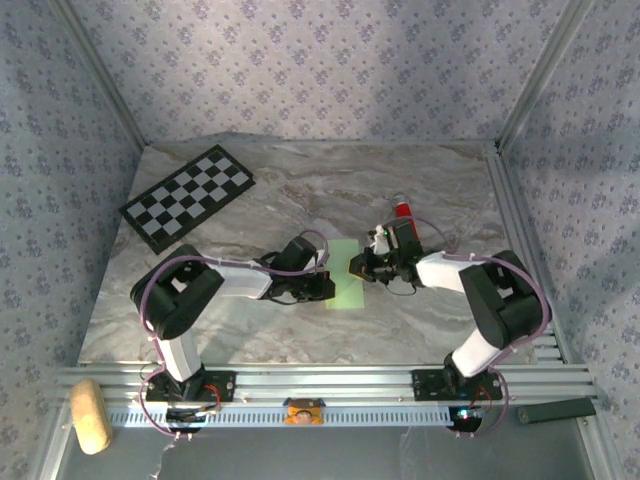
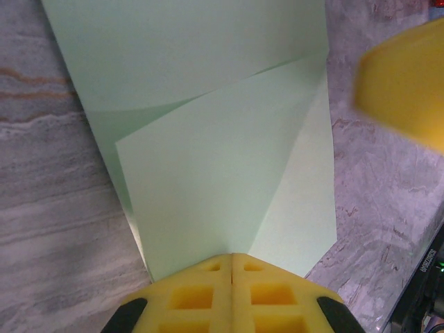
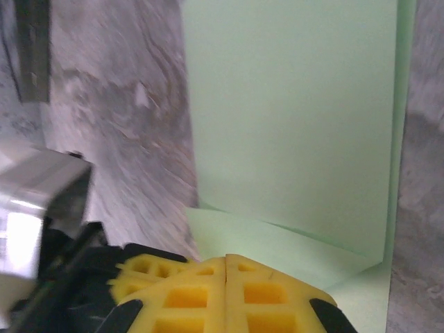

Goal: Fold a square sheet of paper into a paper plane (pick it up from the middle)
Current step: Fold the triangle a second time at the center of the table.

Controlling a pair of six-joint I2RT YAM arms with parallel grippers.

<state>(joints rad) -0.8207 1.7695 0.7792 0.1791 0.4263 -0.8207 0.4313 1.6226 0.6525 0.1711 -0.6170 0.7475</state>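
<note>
At the centre of the top view, the square sheet of paper (image 1: 345,275) lies partly folded on the marble surface (image 1: 300,200). The left jaws and right jaws are clenched at its opposite edges. A checkerboard (image 1: 188,197) sits upper left.

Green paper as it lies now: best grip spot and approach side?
Pinch the free diagonal edge of the folded-over flap on the green paper; it looks slightly lifted, the rest lies flat. Come in low from the right arm's side, where that edge opens.

Blurred, edge-cropped right fingers (image 2: 409,83)
</note>
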